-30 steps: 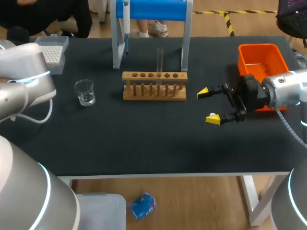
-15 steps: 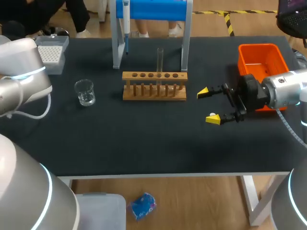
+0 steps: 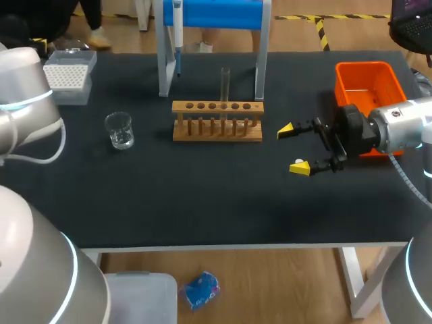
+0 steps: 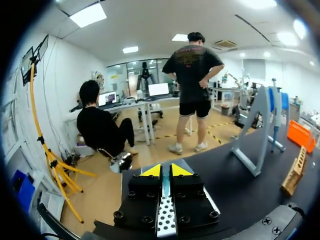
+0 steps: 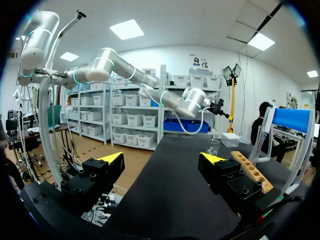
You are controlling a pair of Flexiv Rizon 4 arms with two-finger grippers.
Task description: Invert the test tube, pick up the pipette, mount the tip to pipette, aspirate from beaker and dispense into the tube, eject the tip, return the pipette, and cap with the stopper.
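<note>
My right gripper (image 3: 293,148) hangs near right of the wooden rack (image 3: 217,128), fingers spread wide. The test tube (image 3: 225,81) stands upright in that rack, with the beaker (image 3: 119,130) to its left. At the far left my left gripper (image 4: 166,171) shows tips pressed together. The pipette (image 3: 177,30) hangs on the far stand (image 3: 164,67).

2 silver cyan-ringed arms (image 3: 405,125), black yellow-tipped grippers (image 3: 292,148)

Bright, even overhead lighting. The dark surface (image 3: 202,202) carries only soft shadows and apparently little glare. The beaker (image 3: 119,130) glints faintly.
</note>
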